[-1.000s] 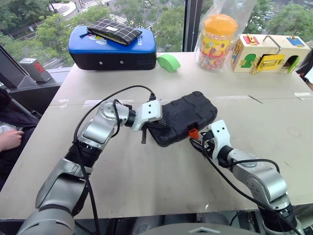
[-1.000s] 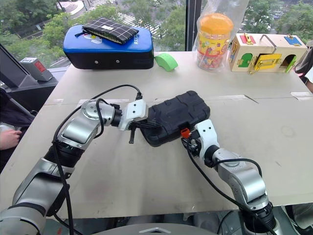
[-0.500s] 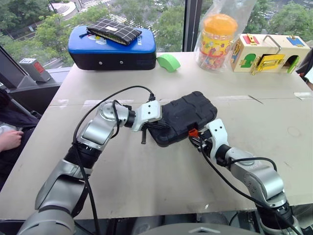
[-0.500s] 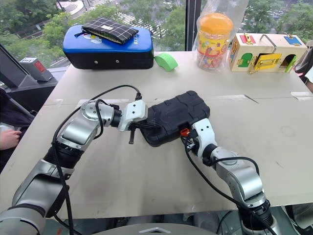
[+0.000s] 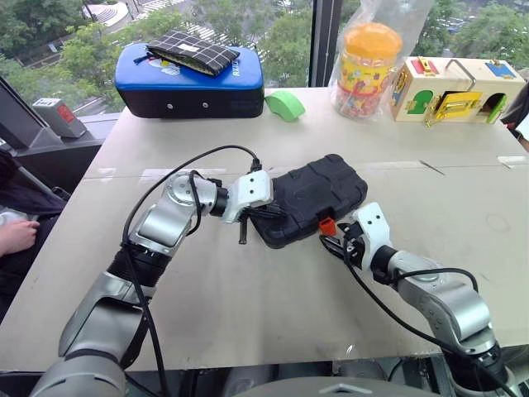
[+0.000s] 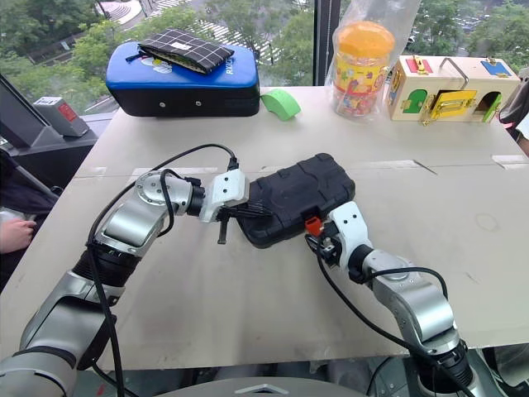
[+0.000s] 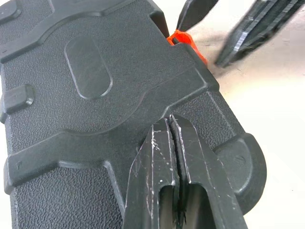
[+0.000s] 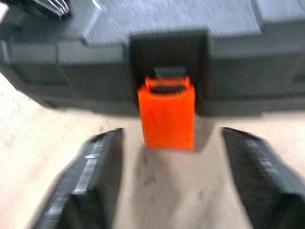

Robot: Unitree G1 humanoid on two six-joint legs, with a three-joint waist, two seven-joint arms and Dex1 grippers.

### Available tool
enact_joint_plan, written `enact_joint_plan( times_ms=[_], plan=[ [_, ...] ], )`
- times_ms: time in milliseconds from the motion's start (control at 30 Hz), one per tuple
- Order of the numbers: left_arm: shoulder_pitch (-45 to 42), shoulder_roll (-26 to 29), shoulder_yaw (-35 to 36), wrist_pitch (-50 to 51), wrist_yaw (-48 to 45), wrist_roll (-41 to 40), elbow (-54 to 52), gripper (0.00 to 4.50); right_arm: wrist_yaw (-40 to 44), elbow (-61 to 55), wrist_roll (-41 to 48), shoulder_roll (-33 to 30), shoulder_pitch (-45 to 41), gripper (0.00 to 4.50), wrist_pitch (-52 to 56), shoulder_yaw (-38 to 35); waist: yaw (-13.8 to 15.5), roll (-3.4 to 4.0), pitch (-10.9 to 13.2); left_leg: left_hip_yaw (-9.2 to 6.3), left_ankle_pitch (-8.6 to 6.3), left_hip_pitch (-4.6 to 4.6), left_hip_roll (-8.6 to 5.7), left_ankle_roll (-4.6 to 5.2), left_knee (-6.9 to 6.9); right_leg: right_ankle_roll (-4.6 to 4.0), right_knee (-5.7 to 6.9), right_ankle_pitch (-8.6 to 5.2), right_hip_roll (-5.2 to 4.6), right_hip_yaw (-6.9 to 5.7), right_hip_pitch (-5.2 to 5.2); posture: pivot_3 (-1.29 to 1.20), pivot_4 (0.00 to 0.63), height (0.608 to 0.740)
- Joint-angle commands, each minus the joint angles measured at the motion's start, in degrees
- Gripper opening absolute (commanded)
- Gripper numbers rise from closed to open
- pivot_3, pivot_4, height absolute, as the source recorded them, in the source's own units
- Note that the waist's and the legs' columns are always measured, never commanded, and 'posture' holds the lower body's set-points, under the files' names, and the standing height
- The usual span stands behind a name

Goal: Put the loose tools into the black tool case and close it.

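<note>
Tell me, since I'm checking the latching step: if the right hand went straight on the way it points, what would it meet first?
Most likely the orange latch on the front edge of the black tool case; it sits between the right hand's open fingers, dead ahead.

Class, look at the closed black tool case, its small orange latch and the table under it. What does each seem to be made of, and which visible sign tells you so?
Black tool case: probably moulded plastic, matt; its shell shows a pebbled grain and raised ribs.
Orange latch: likely smooth plastic, evenly coloured.
Table: pale, flat, matt board, perhaps laminate; uncertain.
</note>
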Motion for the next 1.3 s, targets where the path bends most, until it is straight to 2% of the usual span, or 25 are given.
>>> enact_joint_plan(
  times_ms=[33, 67, 100, 133, 200, 267, 567, 1300],
  plan=[
    [3.05, 1.18, -4.15, 3.18, -0.09, 5.37, 4.99, 0.0, -0.1, -4.13, 1.76, -0.22, 0.2, 2.89, 1.93, -2.24, 0.01, 0.0, 0.0, 0.0, 0.0, 0.0, 0.0, 0.0, 0.0, 0.0, 0.0, 0.0, 0.0, 0.0, 0.0, 0.0, 0.15, 0.74],
    [2.94, 1.12, -4.16, 3.16, -0.08, 5.4, 5.13, 0.0, -0.09, -4.34, 1.99, -0.29, 0.28, 2.5, 2.47, -2.57, 0.01, 0.0, 0.0, 0.01, 0.0, 0.0, 0.0, 0.0, 0.0, 0.0, 0.0, 0.0, 0.0, 0.01, 0.0, 0.0, 0.15, 0.74],
    [2.88, 1.11, -4.17, 3.11, -0.1, 5.42, 5.23, 0.0, 0.19, -4.43, 2.45, -0.33, 0.44, 2.5, 3.14, -2.57, 0.01, 0.0, 0.0, 0.01, 0.0, -0.01, 0.0, 0.0, 0.0, 0.0, 0.0, 0.0, 0.0, 0.01, 0.0, 0.0, 0.15, 0.74],
    [2.84, 1.07, -4.19, 3.05, -0.09, 5.45, 5.32, 0.0, 0.3, -4.37, 2.57, -0.35, 0.5, 1.69, 3.61, -2.38, 0.02, 0.0, 0.0, 0.01, 0.0, -0.01, 0.0, 0.0, 0.0, 0.0, 0.0, 0.0, -0.01, 0.01, 0.0, 0.0, 0.15, 0.74],
    [2.83, 1.01, -4.23, 3.03, -0.07, 5.49, 5.35, 0.0, -0.08, -3.71, 2.45, 0.02, 0.37, 0.96, 4.33, -1.91, 0.02, 0.0, 0.0, 0.0, 0.0, -0.01, 0.0, 0.0, -0.01, 0.0, -0.01, 0.0, 0.0, 0.0, 0.0, 0.0, 0.15, 0.74],
    [2.8, 0.89, -4.28, 3.07, 0.01, 5.53, 5.36, 0.0, -0.38, -2.56, 1.93, 0.31, -0.12, 0.03, 4.66, -0.96, 0.02, 0.0, 0.0, 0.0, 0.0, -0.01, 0.0, 0.0, -0.01, 0.0, 0.0, 0.0, -0.01, 0.0, 0.0, 0.0, 0.15, 0.74],
    [3.51, 1.12, -4.17, 3.91, 0.15, 5.3, 3.86, 0.0, -2.13, 5.27, -1.51, 3.49, -3.81, 0.03, 0.97, 1.21, -0.1, -0.04, -0.02, 0.01, 0.0, 0.03, 0.0, 0.0, -0.01, 0.0, 0.0, 0.01, 0.0, 0.01, 0.0, 0.0, 0.15, 0.74],
    [5.77, 1.6, -3.88, 6.71, 0.83, 4.83, -0.39, 0.0, -1.77, 9.11, -3.67, 8.05, -7.76, 0.03, -2.93, 1.43, -0.17, 0.0, 0.0, 0.0, 0.0, 0.11, 0.05, -0.01, -0.13, -0.03, 0.02, 0.02, 0.1, 0.18, -0.03, 0.0, 0.15, 0.74]
  ],
)
